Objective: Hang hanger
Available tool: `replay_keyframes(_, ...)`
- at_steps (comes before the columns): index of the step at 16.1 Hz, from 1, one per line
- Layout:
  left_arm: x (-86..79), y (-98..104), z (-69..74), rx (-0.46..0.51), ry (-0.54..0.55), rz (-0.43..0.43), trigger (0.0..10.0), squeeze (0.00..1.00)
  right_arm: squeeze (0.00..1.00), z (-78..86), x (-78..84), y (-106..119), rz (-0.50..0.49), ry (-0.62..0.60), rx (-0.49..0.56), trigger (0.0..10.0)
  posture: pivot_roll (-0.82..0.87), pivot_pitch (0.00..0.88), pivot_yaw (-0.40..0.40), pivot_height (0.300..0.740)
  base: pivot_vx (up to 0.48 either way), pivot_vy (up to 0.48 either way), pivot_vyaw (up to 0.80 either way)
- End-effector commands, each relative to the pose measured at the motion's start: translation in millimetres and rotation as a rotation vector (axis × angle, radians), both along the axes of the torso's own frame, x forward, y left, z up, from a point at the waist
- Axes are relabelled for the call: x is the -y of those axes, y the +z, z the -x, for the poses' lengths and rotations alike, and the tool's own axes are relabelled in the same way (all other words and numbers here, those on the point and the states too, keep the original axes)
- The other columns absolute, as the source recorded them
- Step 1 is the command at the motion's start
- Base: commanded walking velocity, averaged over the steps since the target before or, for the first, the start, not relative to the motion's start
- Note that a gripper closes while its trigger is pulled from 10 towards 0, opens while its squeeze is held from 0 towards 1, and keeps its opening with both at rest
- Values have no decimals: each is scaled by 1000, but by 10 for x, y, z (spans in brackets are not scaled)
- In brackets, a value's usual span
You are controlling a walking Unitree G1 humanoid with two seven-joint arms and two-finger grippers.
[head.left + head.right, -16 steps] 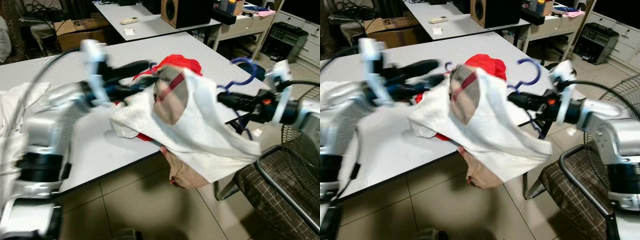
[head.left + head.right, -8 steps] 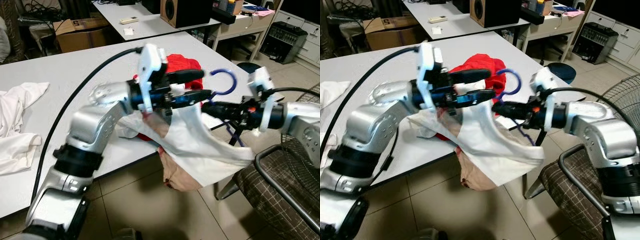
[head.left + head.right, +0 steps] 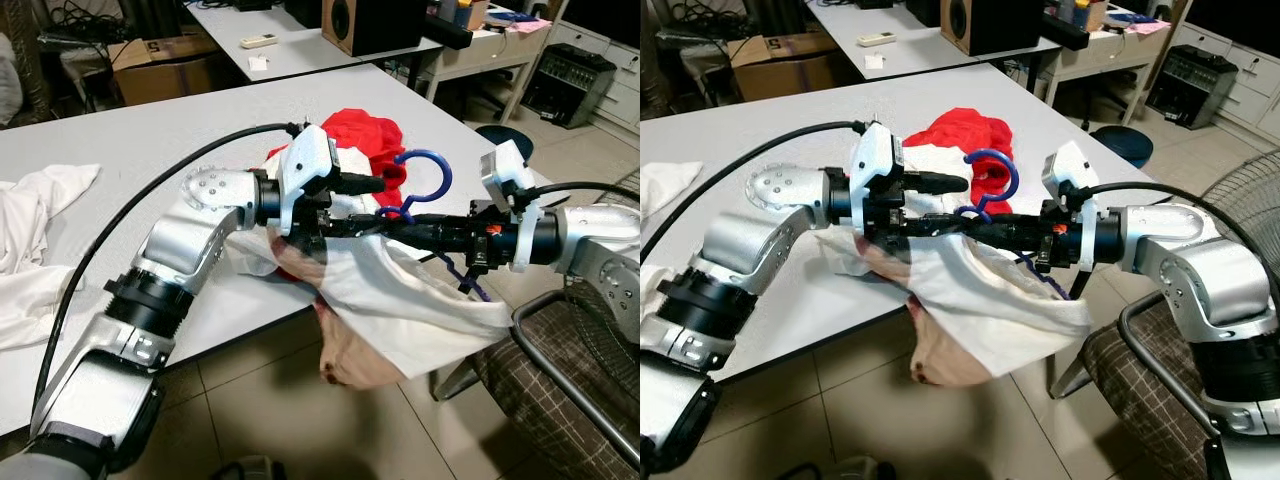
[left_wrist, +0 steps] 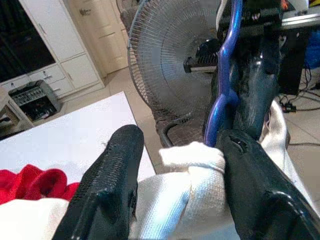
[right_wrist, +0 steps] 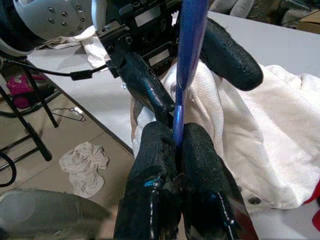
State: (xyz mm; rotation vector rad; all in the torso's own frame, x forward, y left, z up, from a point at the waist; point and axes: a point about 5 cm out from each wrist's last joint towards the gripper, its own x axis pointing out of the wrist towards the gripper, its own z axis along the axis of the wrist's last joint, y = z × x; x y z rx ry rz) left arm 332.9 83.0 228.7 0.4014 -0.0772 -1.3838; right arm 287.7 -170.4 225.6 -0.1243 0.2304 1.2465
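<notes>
A blue hanger (image 3: 425, 170) stands with its hook up over the table's near right edge. My right gripper (image 3: 400, 228) is shut on its neck, and the pinch shows close up in the right wrist view (image 5: 177, 132). A white garment (image 3: 400, 290) is draped on the hanger and sags off the table edge, with a tan piece below it. My left gripper (image 3: 360, 205) is open. Its fingers (image 4: 112, 180) straddle the garment's collar (image 4: 192, 165).
A red garment (image 3: 365, 135) lies on the grey table (image 3: 120, 170) behind the grippers, and white cloth (image 3: 40, 230) lies at the table's left. A checked chair (image 3: 570, 370) stands close on the right. A fan (image 4: 170, 60), a speaker (image 3: 370, 25) and a second table stand beyond.
My left arm has swung in from the left and set its open fingers around the garment's collar. The right gripper has carried the hanger leftward to meet it, and the white garment hangs lower.
</notes>
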Motion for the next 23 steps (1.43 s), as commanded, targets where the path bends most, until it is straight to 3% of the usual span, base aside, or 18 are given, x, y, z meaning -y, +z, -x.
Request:
replay_keyframes(1, -134, -30, -75, 1, 51, -63, 824, 0, 0, 68, -23, 113, -31, 65, 31, 10000, -33, 0, 26, 740, 0, 0, 0)
replay_keyframes(2, -197, -29, -85, -5, 39, -79, 0, 0, 0, 79, -11, 124, -32, 66, 32, 10000, -33, 0, 27, 740, 0, 0, 0)
replay_keyframes(13, -801, 122, -135, -29, 81, -100, 0, 0, 0, 123, 214, 119, -14, 7, 15, 10000, -29, 0, 29, 740, 0, 0, 0)
replay_keyframes(14, -914, 152, -145, -24, 108, -103, 9412, 0, 0, 124, 247, 102, -9, -5, 8, 10000, -27, 0, 27, 740, 0, 0, 0)
replay_keyframes(15, -955, 167, -155, -21, 121, -101, 10000, 0, 0, 122, 254, 99, -9, -8, 7, 10000, -27, 0, 27, 740, 0, 0, 0)
replay_keyframes(18, -945, 148, -155, -38, 110, -97, 10000, 0, 0, 116, 246, 102, -15, -10, 10, 10000, -27, 0, 27, 740, 0, 0, 0)
replay_keyframes(19, -912, 133, -145, -53, 94, -81, 10000, 996, 0, 112, 238, 103, -17, -10, 12, 10000, -25, 0, 27, 740, 0, 0, 0)
replay_keyframes(23, -829, 91, -132, -63, 63, -59, 10000, 1000, 0, 95, 212, 101, -21, -18, 20, 10000, -30, 0, 28, 740, 0, 0, 0)
